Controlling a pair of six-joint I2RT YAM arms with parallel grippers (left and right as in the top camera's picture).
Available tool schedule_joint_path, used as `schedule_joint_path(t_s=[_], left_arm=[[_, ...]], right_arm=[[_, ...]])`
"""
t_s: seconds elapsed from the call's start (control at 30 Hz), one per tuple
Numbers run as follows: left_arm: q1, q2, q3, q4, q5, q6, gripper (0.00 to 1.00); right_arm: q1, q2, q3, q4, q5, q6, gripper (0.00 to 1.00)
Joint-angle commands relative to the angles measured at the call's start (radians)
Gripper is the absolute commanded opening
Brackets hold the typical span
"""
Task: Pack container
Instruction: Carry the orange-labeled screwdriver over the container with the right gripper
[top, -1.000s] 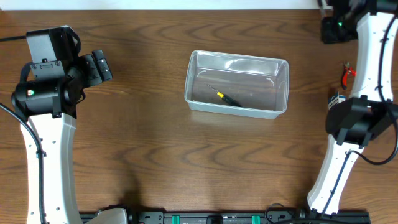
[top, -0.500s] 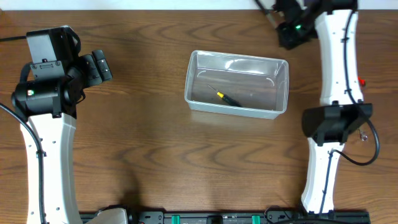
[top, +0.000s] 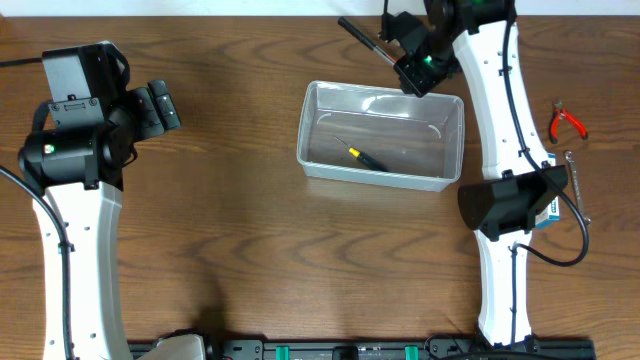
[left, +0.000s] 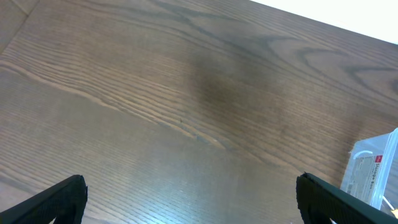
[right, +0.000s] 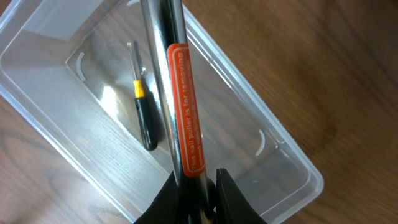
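Well left of the container (top: 305, 140), the left gripper (top: 166, 104) hangs over the table (top: 230, 220); its wrist view shows the fingers (left: 62, 198) spread wide. The container sits mid-table, a yellow-and-black screwdriver (top: 362, 155) inside. At its far edge the right gripper (top: 414, 62) clamps a steel bar (right: 158, 62), whose orange label (right: 185, 106) only the wrist view shows. Red pliers (top: 566, 122) lie right of it.

I saw red-handled pliers (top: 567, 122) lying on the wooden table (top: 240, 230) near its right edge, a slim metal tool (top: 572, 165) just below them.
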Motion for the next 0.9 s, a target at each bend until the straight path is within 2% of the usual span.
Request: schedule_joint_path(t_s=[0.0,0.37,0.87], left_arm=[[0.002,0.003,0.015,0.0,-0.016,0.014,0.98],[0.002,0.003,0.015,0.0,-0.016,0.014,0.98],[0.002,0.003,0.015,0.0,-0.016,0.013,0.98]], right_arm=[[0.011,-0.001,-0.033,-0.005,-0.004,-0.014,0.01],[0.019,-0.001,-0.28,0.016,-0.004,-0.022,0.01],[0.03,-0.001,-0.554,0.175,-0.004,-0.06,0.01]])
